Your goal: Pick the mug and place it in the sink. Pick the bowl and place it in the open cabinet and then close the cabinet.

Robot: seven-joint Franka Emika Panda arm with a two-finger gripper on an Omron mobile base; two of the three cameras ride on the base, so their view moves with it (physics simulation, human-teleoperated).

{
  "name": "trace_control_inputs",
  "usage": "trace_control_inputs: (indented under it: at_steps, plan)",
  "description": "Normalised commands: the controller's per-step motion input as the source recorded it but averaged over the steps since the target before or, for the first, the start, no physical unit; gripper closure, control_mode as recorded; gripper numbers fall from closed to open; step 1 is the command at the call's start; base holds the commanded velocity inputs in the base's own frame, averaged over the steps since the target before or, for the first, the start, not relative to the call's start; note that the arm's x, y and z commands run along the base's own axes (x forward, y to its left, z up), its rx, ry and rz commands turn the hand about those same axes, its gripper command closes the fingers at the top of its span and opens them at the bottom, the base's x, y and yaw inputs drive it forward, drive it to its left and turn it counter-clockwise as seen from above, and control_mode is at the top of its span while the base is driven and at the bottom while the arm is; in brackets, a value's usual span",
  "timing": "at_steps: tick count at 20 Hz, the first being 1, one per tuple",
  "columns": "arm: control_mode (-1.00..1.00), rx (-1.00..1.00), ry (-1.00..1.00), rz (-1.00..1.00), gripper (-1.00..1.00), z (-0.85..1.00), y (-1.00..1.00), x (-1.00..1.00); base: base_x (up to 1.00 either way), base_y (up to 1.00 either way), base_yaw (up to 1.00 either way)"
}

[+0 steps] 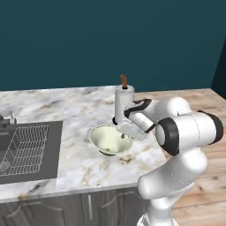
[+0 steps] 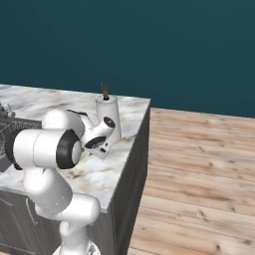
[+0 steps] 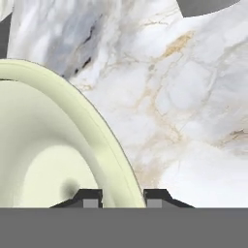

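The bowl (image 1: 109,141), cream-white inside with a darker outside, sits on the marble counter near its right end. My gripper (image 1: 122,136) reaches down over the bowl's right rim. In the hand view the bowl (image 3: 48,160) takes up the left side, and its rim runs down between my gripper's (image 3: 123,198) two tips, one inside the bowl and one outside, both against the rim. The sink (image 1: 54,154) is a dark basin at the left with a wire rack in it. The mug is out of view.
A tall grey-white cup-like holder (image 1: 123,103) with a brown handle sticking out stands just behind the bowl, close to my hand; it also shows as the holder (image 2: 108,122). The counter (image 2: 127,149) ends at its right edge above a wooden floor. A faucet (image 1: 5,120) is at the far left.
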Motion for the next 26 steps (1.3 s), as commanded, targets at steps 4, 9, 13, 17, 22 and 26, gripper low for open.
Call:
trace_control_inputs:
  at_steps: [4,9,13,17,22,26]
  plan:
    - [-1.0,0.1,-0.09,-0.2,1.0,0.28,-0.61,-0.33,0.0,0.0,0.0]
    - [-1.0,0.12,0.02,-0.27,1.0,0.6,-0.65,-0.03,0.0,0.0,0.0]
    - [-1.0,0.01,0.22,-0.32,1.0,0.71,-0.06,0.01,0.0,0.0,0.0]
    - [-1.0,0.04,0.35,-0.37,1.0,0.73,-0.22,0.0,0.0,0.0,0.0]
    - [-1.0,0.08,0.34,-0.51,1.0,0.35,-0.36,-0.04,0.0,0.0,0.0]
    - [-1.0,0.04,0.18,-0.66,1.0,0.02,-0.38,-0.28,0.0,0.0,0.0]
